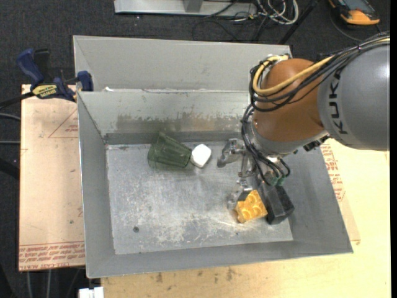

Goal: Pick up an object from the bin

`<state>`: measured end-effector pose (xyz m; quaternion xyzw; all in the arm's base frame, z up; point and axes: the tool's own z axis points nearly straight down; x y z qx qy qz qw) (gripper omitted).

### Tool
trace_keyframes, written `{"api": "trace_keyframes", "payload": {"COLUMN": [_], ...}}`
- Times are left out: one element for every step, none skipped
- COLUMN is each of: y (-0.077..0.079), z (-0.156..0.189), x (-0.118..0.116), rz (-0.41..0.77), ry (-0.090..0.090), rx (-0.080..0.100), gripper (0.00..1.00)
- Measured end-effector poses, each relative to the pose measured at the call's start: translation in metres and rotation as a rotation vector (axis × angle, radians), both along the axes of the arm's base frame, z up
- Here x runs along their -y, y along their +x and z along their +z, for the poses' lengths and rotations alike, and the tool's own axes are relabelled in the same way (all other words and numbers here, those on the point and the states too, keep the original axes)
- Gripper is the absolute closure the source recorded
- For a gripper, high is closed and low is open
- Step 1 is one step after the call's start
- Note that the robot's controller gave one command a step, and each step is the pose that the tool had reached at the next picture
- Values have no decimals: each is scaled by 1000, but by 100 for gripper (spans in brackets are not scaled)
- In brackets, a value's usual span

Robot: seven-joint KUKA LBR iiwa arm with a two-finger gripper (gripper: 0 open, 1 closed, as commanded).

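Gripper (232, 176) hangs low over right half of bin (93, 185), under the orange wrist cover (282, 104) and its cable loops. It looks released: two metal fingers (227, 154) stand apart, one toward the back wall, the other toward the front, with nothing seen between them, just bare bin floor. Nearest thing is the yellow knobbly block (251, 207), front-right of the floor. It sits just beside the front finger's tip, maybe touching it, can't tell for sure. It's outside the gap, on the front-right side of the gripper, not gripped. A black boxy piece (279, 206) lies against the yellow block's right side, partly under the dangling wrist cables. A white small lump (200, 155) lies near the back wall, close left of the back finger but apart from it. A dark green cup (169, 153) lies tipped on its side just left of the white lump, seemingly touching it, mouth facing left. Left and front-left floor is scuffed grey metal. Arm body comes in from the right, covering the bin's right back corner.
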<state>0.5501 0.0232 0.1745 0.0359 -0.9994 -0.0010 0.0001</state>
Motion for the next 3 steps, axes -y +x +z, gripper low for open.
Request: {"api": "trace_keyframes", "payload": {"y": [23,6,-9], "z": [-40,-84,-93], "x": [14,29,42], "rz": [-85,-146,160], "ry": [-2,-1,-1], "rx": [11,0,0], "gripper": [0,0,0]}}
